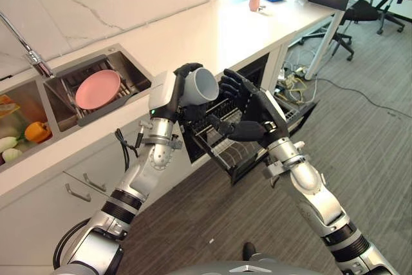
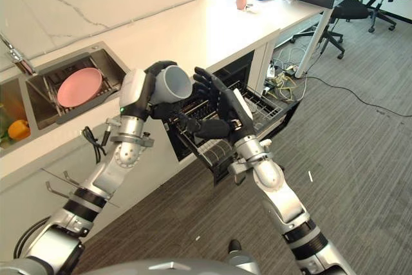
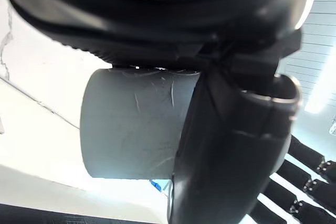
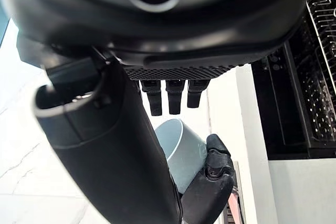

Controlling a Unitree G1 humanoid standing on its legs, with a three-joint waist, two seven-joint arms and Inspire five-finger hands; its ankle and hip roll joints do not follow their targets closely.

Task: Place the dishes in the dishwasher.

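The left robot hand (image 1: pixel 172 92) is raised above the open dishwasher (image 1: pixel 257 134), fingers curled round a grey cup (image 1: pixel 199 85) tipped with its mouth toward 3 o'clock. The right robot hand (image 1: pixel 254 113) stands just beside the cup at 3 o'clock, fingers spread and loose, holding nothing. A pink plate (image 1: pixel 98 89) lies in the sink rack (image 1: pixel 131 96) at 9 o'clock, sunk in the counter (image 1: pixel 219 33). The cup's base is hidden by the palm.

The grey cup (image 1: pixel 201 85) lies tipped on its side in the left hand (image 1: pixel 175 92), open mouth facing the right hand (image 1: pixel 252 115). The dishwasher rack (image 2: pixel 254 109) sits pulled out just below both hands. The pink plate (image 1: pixel 98 89) leans in the sink, to the left of the left hand.
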